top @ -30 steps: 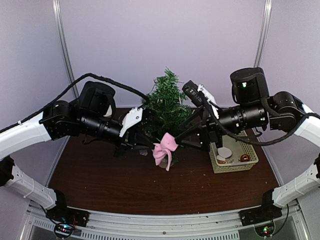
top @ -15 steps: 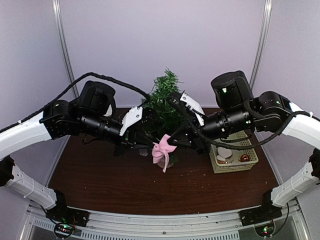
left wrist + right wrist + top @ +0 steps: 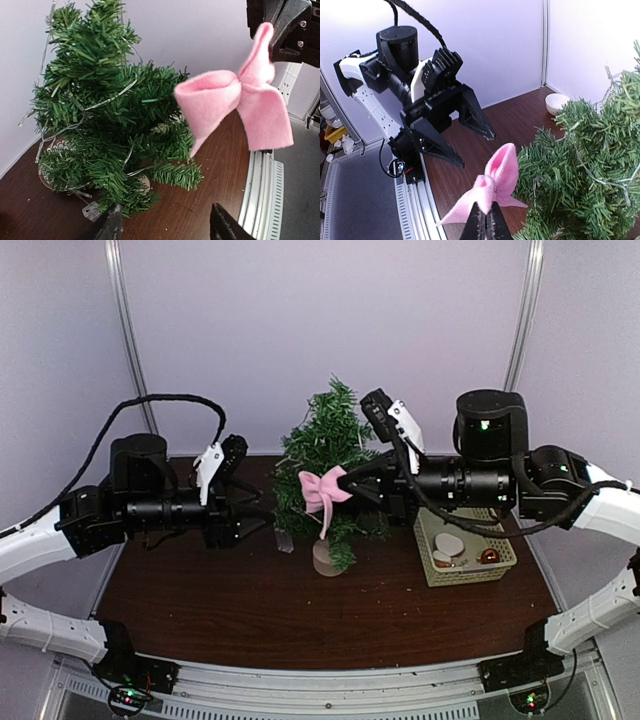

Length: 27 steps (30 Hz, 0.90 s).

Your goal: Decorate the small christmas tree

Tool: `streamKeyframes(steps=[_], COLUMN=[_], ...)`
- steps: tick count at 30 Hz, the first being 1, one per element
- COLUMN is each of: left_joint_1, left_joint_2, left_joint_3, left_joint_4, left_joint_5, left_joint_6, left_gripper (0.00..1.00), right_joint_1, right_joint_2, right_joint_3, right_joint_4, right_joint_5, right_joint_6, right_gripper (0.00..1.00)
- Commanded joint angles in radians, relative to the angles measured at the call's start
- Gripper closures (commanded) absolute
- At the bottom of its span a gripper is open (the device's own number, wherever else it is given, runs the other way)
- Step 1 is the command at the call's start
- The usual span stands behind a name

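Observation:
The small christmas tree (image 3: 335, 445) stands at the back middle of the table on its pale base (image 3: 324, 559). A pink felt bow (image 3: 320, 490) hangs in front of its middle branches, pinched at its right loop by my right gripper (image 3: 342, 480), which is shut on it. In the right wrist view the bow (image 3: 496, 184) sticks up from the closed fingertips (image 3: 485, 220), just left of the tree (image 3: 585, 175). My left gripper (image 3: 262, 510) is open and empty, left of the tree. Its view shows tree (image 3: 100, 125) and bow (image 3: 240, 105) ahead.
A cream basket (image 3: 500, 558) with a few ornaments sits at the right, under the right arm. A small clear plastic box (image 3: 285, 542) on the tree's light wire lies by the base. A white bowl (image 3: 557, 103) sits at the back left of the table. The table's front rail (image 3: 320, 680) runs along the near edge.
The right gripper shut on the bow, and the left gripper opened, let it go and drew back to the left. The bow has stayed at about the same height.

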Motion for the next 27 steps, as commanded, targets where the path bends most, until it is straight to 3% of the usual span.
streamKeyframes(steps=[1, 6, 17, 20, 27], left_joint_1=[0.003, 0.031, 0.142, 0.163, 0.172], left_joint_2=[-0.035, -0.032, 0.001, -0.004, 0.011], left_joint_3=[-0.076, -0.127, -0.208, -0.223, -0.219], left_joint_4=[0.196, 0.321, 0.585, 0.624, 0.631], left_joint_5=[-0.049, 0.029, 0.278, 0.304, 0.338], left_joint_6=[-0.111, -0.176, -0.292, -0.311, -0.288], left_gripper=[0.36, 0.34, 0.46, 0.54, 0.91], right_joint_1=[0.004, 0.004, 0.005, 0.004, 0.002], right_joint_2=[0.048, 0.090, 0.130, 0.131, 0.169], right_joint_3=[-0.031, -0.037, -0.031, -0.035, -0.035], right_joint_4=[0.226, 0.313, 0.337, 0.338, 0.366], right_joint_5=[0.011, -0.041, -0.104, -0.098, -0.060], right_joint_6=[0.016, 0.018, 0.001, -0.001, 0.012], right_gripper=[1.00, 1.00, 1.00, 1.00, 1.00])
